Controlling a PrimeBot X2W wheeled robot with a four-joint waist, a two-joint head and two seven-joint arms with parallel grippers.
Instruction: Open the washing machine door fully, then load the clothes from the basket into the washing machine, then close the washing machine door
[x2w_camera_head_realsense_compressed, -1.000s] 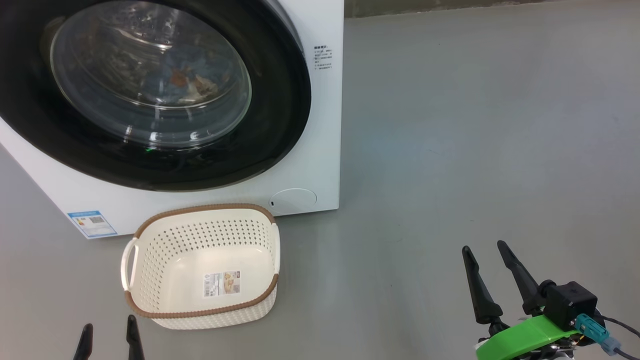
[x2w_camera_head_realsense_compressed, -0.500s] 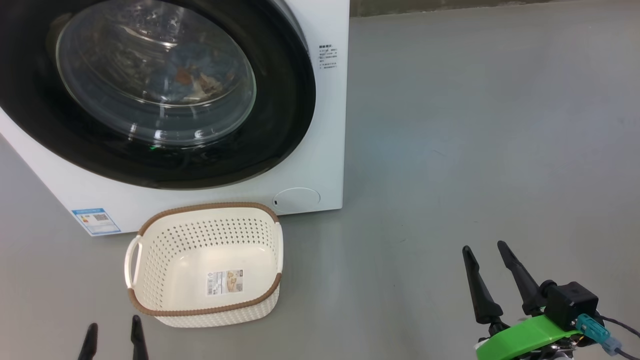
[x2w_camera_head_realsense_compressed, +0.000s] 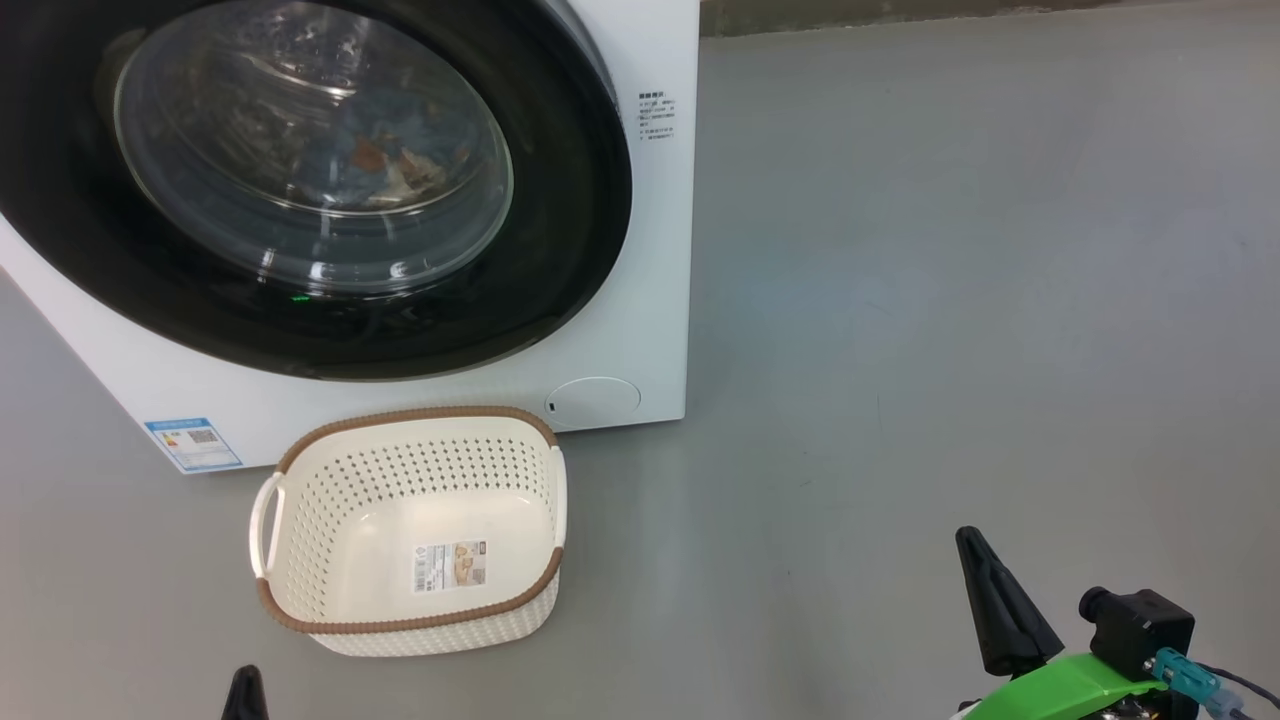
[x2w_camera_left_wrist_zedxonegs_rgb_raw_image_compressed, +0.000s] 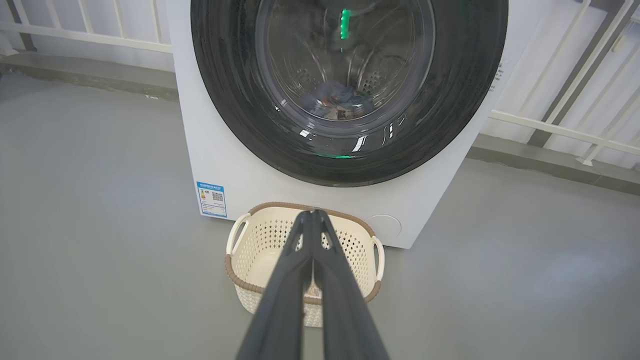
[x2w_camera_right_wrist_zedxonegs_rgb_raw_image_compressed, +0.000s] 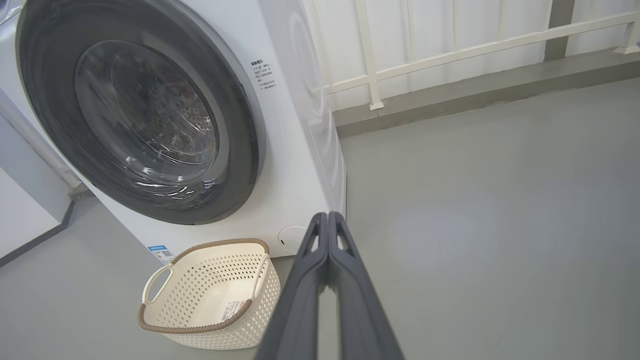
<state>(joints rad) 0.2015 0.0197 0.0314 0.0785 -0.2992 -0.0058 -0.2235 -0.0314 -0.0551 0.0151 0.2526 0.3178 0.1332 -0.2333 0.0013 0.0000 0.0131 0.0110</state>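
Left gripper (x2w_camera_left_wrist_zedxonegs_rgb_raw_image_compressed: 312, 214) has its two dark fingers pressed together on nothing, its tip at seven o'clock of the head view. At ten o'clock there, the washing machine door (x2w_camera_head_realsense_compressed: 565, 250) sits flush in the white washing machine (x2w_camera_head_realsense_compressed: 645, 300), apparently shut. It is probably rigid and weighty, and its glossy black rim looks slick to pinch. Hooking the rim's edge would suit better than pushing the glass bowl, though I cannot make out a handle recess. Behind the glass lie the clothes (x2w_camera_head_realsense_compressed: 385, 165), blue and orange-brown: soft, light, best pinched by a fold. The basket (x2w_camera_head_realsense_compressed: 410, 413), at seven o'clock just before the machine, holds nothing but its label. Being light, stiff plastic, it would likely slide if nudged. Right gripper (x2w_camera_right_wrist_zedxonegs_rgb_raw_image_compressed: 327, 215), at five o'clock, likewise has its fingers together on nothing.
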